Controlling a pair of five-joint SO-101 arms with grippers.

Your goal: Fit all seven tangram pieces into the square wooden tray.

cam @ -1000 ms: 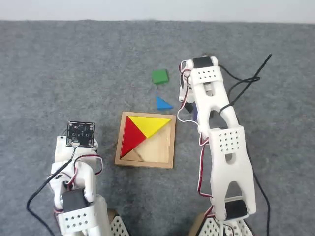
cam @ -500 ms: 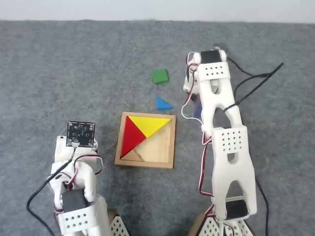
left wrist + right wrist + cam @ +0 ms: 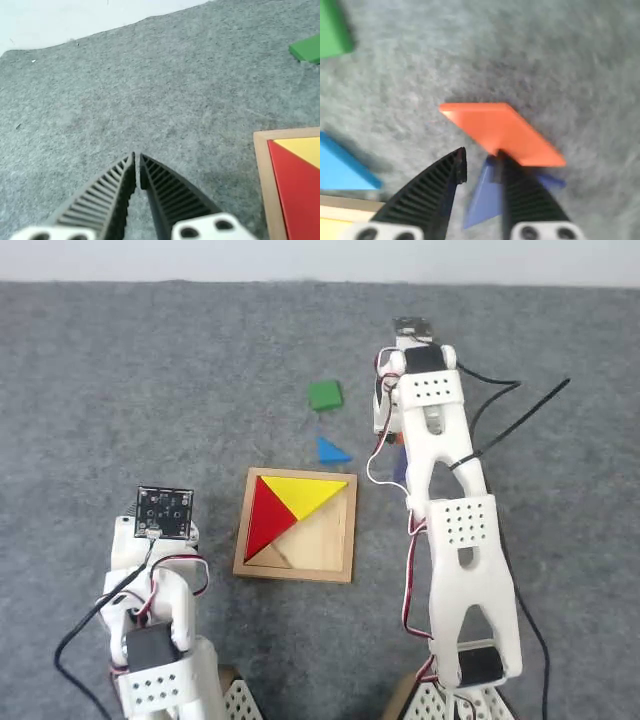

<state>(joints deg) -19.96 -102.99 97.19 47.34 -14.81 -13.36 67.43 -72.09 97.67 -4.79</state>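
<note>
Square wooden tray [image 3: 345, 530] sits on the grey felt-covered counter [image 3: 150, 370], between the two arms. Inside it are a yellow triangle [image 3: 305, 490] along the far edge and a red triangle [image 3: 264, 516] along the left-arm side, touching along their slanted edges. The rest of the tray floor is bare wood. A pale triangle [image 3: 268, 556] shows in the corner nearest the left arm; can't tell if it's a piece or just floor.

Outside the tray, beyond its far edge:
- The green square [image 3: 325, 395] lies farthest out and is flat.
- The light-blue triangle [image 3: 331, 450] is between the green square and the tray, near the tray rim but apart from it.
- The orange parallelogram [image 3: 502, 131] is flat on the felt under the right arm [image 3: 440, 440].
- A dark-blue piece [image 3: 482, 200] is partly tucked under the parallelogram's edge, its shape mostly hidden.

Right pincer [image 3: 481, 159] is low over the felt with a narrow gap, holding nothing. One finger [image 3: 517, 195] overlaps the edge of the orange parallelogram and the other finger is beside it. Can't tell if either touches.

Left arm [image 3: 155, 610] is folded back on its own side, well apart from the tray. Left pincer [image 3: 136, 159] has its fingers pressed nearly together with nothing held, above bare felt. A tray corner and the green square show off to its side.
</note>
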